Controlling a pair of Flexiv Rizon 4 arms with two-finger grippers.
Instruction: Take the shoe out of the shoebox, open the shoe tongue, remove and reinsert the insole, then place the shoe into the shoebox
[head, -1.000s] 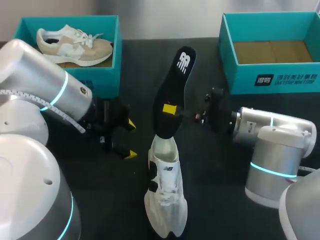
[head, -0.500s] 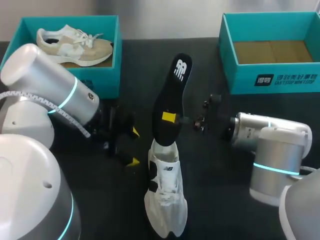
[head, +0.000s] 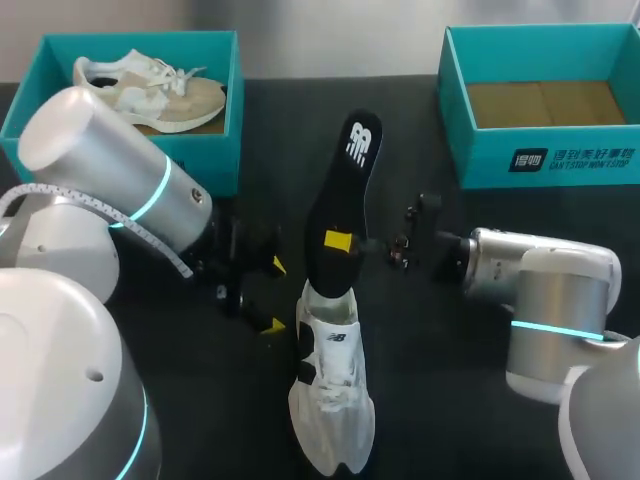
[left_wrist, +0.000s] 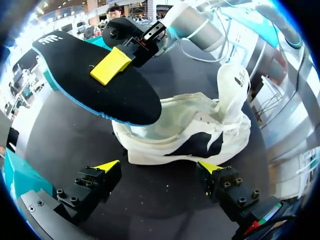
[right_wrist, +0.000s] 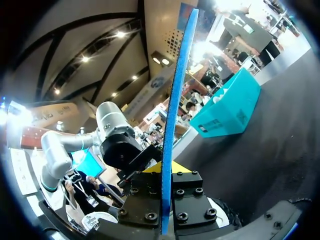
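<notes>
A white shoe (head: 330, 400) stands on the black table, toe toward the front edge, tongue pulled up. A black insole (head: 342, 200) with a blue edge stands steeply over the shoe's heel, its lower end at the shoe opening. My right gripper (head: 340, 242) is shut on the insole's lower half. From the right wrist the insole (right_wrist: 177, 100) is edge-on between that gripper's (right_wrist: 166, 172) fingers. My left gripper (head: 273, 296) is open just left of the shoe's heel. Ahead of the left gripper (left_wrist: 160, 167) lie the shoe (left_wrist: 190, 130) and the insole (left_wrist: 95, 80), nothing between its fingers.
A teal shoebox (head: 225, 130) at the back left holds a beige shoe (head: 150, 90). Another teal shoebox (head: 470, 150) at the back right has only its brown floor showing. My left arm's big links (head: 110, 180) fill the left side of the table.
My right gripper has lowered the insole so its lower end meets the shoe opening. My left gripper has moved right and nearer, closer to the shoe, still open.
</notes>
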